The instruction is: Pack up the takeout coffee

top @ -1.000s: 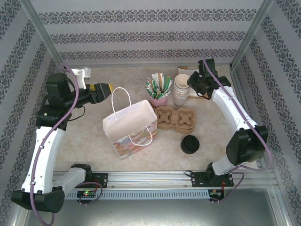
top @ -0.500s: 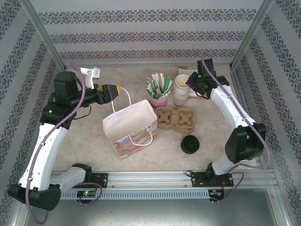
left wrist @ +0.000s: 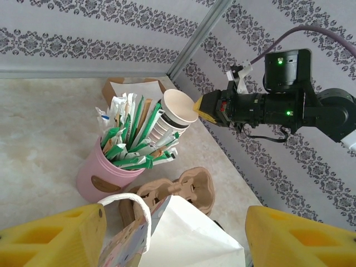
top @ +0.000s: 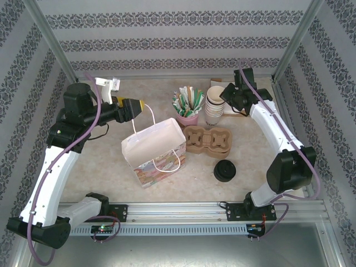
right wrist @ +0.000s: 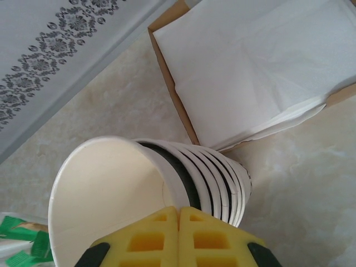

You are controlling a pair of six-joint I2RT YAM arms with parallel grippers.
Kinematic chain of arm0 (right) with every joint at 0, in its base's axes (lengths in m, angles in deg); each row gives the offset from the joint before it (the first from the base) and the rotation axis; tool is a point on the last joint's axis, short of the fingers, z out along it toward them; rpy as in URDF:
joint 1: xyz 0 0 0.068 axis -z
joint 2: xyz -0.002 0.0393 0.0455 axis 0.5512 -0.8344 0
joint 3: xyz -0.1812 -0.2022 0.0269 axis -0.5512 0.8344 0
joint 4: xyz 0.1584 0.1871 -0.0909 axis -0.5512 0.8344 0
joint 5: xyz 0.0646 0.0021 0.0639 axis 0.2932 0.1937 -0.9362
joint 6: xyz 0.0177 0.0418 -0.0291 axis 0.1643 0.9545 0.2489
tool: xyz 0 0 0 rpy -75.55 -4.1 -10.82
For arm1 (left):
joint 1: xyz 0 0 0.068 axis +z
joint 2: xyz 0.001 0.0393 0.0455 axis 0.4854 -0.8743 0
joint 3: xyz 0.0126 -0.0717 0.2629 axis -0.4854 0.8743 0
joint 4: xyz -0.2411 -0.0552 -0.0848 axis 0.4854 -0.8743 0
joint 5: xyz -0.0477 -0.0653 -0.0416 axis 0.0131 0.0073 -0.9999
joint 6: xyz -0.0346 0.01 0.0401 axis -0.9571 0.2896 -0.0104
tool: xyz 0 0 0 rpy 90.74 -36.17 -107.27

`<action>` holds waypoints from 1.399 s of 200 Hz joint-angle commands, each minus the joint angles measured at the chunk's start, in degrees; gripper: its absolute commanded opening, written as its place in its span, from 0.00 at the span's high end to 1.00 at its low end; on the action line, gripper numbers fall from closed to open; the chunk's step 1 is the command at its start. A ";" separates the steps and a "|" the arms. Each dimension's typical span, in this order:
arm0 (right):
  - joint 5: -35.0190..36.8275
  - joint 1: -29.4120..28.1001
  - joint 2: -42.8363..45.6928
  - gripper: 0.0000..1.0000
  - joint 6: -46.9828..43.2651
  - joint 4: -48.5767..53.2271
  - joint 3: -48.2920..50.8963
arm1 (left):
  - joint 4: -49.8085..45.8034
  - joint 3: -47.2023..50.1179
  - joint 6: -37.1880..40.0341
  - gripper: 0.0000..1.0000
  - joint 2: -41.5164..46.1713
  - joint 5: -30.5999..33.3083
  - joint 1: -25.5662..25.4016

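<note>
Top external view: a short stack of round black lids stands on the counter point(top: 105, 167), toward the near edge on the right-hand side. Just behind it lies a brown cup carrier point(top: 207, 140), and to its left stands an open paper bag point(top: 154, 146). The right tool point(top: 223, 103) is at the far right, against a stack of lidless cups point(top: 213, 108) and well apart from the lids. From that tool, the lids lie back toward the arm's own base. The left tool point(top: 136, 104) hovers beyond the bag's far-left corner, so the bag stands between it and the lids. The right arm looks the nearer one. It would need to come toward the near edge to get over the lids.

Left wrist view: the left tool point(left wrist: 175, 218) has its yellow fingers spread wide with nothing between them, above the paper bag point(left wrist: 189, 242) and its handle. Beyond stand a pink holder point(left wrist: 103, 175) full of packets, the cup carrier point(left wrist: 192, 186) and the stack of lidless cups point(left wrist: 167, 119), which is tilted. The tip of the right tool point(left wrist: 199, 105) meets the stack's uppermost rim.

Right wrist view: the fingers of the right tool point(right wrist: 179, 228) are pressed together. The wall of the top cup point(right wrist: 105, 189) appears pinched between them, one finger inside and one outside. White napkins point(right wrist: 256, 67) lie behind.
</note>
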State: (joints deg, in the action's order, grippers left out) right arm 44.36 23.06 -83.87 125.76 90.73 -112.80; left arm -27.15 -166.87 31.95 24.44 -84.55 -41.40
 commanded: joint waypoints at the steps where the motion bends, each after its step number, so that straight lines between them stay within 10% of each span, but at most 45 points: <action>1: 0.21 -0.32 3.32 1.00 0.29 0.23 -3.32 | 0.59 -1.67 1.67 0.33 -0.02 1.32 -1.19; 146: 3.07 -8.84 26.50 1.00 -1.55 19.21 -10.44 | 0.67 -10.16 -3.48 0.28 -3.20 3.70 -10.61; 224: 4.21 -22.35 41.27 1.00 3.52 35.17 9.26 | -4.56 -12.74 1.48 0.29 -9.71 14.46 -26.81; 280: 1.73 -34.07 43.51 1.00 9.41 23.36 27.02 | -10.65 -12.41 2.17 0.30 -10.20 21.27 -28.77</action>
State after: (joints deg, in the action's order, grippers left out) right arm 46.68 -6.71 -40.16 131.77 120.22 -89.98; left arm -33.60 -177.97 32.63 13.69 -68.03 -69.44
